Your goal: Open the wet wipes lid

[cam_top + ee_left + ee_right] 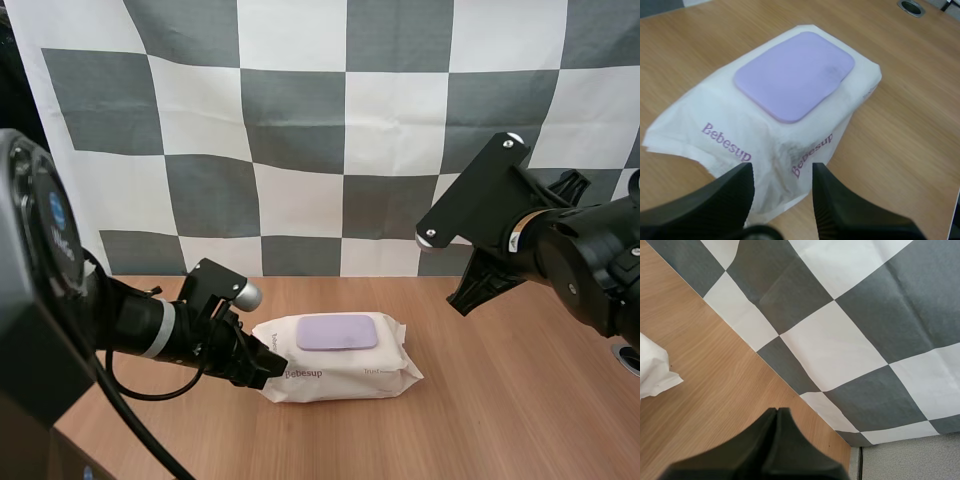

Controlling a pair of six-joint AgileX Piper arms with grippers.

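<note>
On the desk: soft white wet wipes pack is lying flat.
Lid: flat lilac plastic lid is sitting closed on top of the pack.
Left hand: is hovering at the pack's left end, fingers apart, holding nothing.
Right hand: is hanging raised, well apart, fingers pressed together, empty.
Progress: nothing is opened yet; the whole lid lift is waiting.

Light wooden table, visible grain, round metal-ringed hole set in it
</note>
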